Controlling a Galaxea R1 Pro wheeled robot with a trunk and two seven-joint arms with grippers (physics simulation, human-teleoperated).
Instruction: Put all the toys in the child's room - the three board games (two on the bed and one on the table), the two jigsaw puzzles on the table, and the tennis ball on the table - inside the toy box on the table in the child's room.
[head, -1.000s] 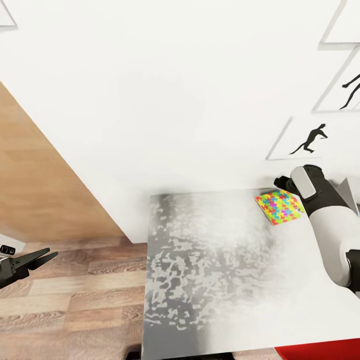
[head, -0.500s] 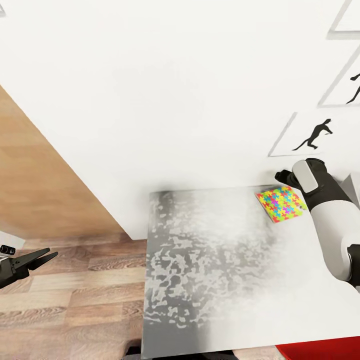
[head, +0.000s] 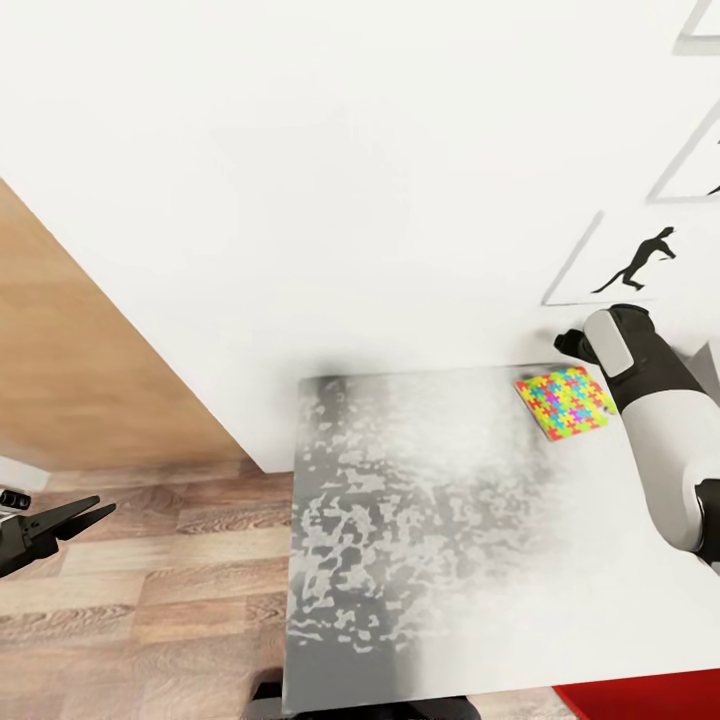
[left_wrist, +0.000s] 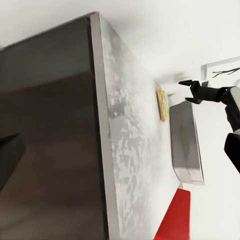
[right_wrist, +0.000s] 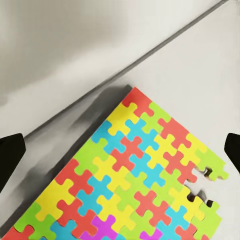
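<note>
Jigsaw puzzle (head: 564, 403) lies flat on the grey worktop (head: 420, 540), near its far edge by the white wall (head: 330, 170). My right claw (left_wrist: 192, 91) hangs above the worktop just beyond the puzzle, toward the wall; the left wrist view shows its fingers spread apart with nothing between them. From the head my own forearm covers those fingertips. The right wrist view gives the puzzle (right_wrist: 140, 185) close up, mosaic pieces clear, near corners cut off. The left wrist view shows the grey toy box (left_wrist: 186, 142) just beside the puzzle (left_wrist: 162, 105), with a red patch (left_wrist: 176, 216) past it. My left claw (head: 92, 512) hovers over the wood floor (head: 140, 600), well off the worktop, fingers wide open, empty
</note>
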